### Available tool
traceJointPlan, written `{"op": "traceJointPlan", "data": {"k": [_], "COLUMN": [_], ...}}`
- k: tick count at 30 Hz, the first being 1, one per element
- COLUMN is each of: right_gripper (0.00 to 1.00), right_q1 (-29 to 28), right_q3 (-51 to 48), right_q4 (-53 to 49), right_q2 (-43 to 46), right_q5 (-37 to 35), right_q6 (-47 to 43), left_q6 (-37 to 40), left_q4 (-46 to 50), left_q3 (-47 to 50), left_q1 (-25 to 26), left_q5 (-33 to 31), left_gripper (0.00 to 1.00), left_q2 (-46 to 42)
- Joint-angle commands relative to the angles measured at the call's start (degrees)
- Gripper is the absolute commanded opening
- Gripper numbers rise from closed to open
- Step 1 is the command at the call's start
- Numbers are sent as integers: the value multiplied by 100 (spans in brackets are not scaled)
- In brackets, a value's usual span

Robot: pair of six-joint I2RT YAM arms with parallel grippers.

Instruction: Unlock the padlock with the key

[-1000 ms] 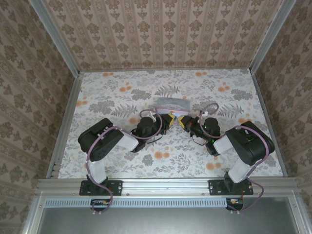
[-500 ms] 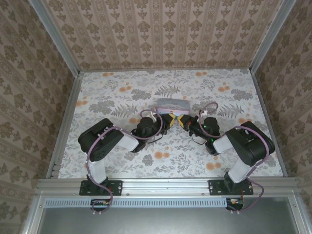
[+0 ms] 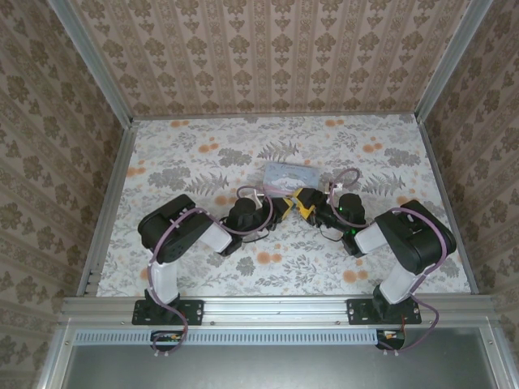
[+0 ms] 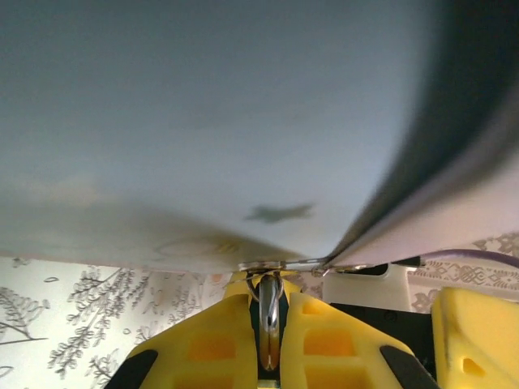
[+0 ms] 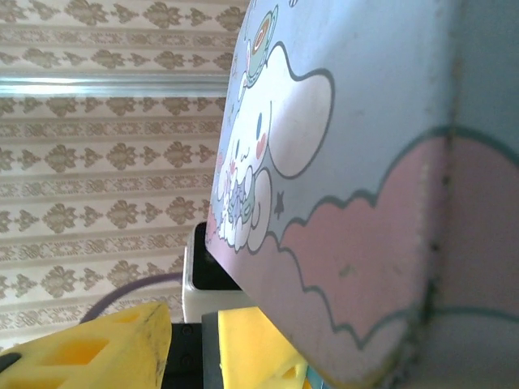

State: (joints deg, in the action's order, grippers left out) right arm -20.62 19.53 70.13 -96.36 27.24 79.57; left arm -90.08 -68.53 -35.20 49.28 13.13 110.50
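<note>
Left gripper (image 4: 269,306) clenched on a thin silvery metal piece (image 4: 269,324) at the tin (image 4: 203,121) edge; right gripper (image 5: 185,334) fingers parted beside the tin

arms (image 3: 409,239): black joints, white link covers, lilac cables (image 3: 347,173) looped along each; fingers (image 4: 203,348) are yellow moulded blocks (recessed pockets); flat black base plates (image 3: 166,310).

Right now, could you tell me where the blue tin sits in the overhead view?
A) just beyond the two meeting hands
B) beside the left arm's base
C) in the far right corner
A: the tin is just past the left hand and right hand, mid-table.
</note>
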Motion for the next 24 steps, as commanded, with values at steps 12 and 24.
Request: {"op": "traceJointPlan", "data": {"k": [12, 24], "right_gripper": [65, 53], "right_q1": [136, -764], "right_q3": [115, 911], "right_q4": [-3877, -6340], "right_q2": [2103, 2561], "right_q5": [-70, -1301], "right_q6": [-2941, -5579], "left_q6": [1006, 888], "left_q4": [752, 1282], "left_q3": [112, -39], "left_q1": [-243, -287], "left_q5": [914, 1187], "left_gripper": [0, 0], "left_q2": [-99, -155]}}
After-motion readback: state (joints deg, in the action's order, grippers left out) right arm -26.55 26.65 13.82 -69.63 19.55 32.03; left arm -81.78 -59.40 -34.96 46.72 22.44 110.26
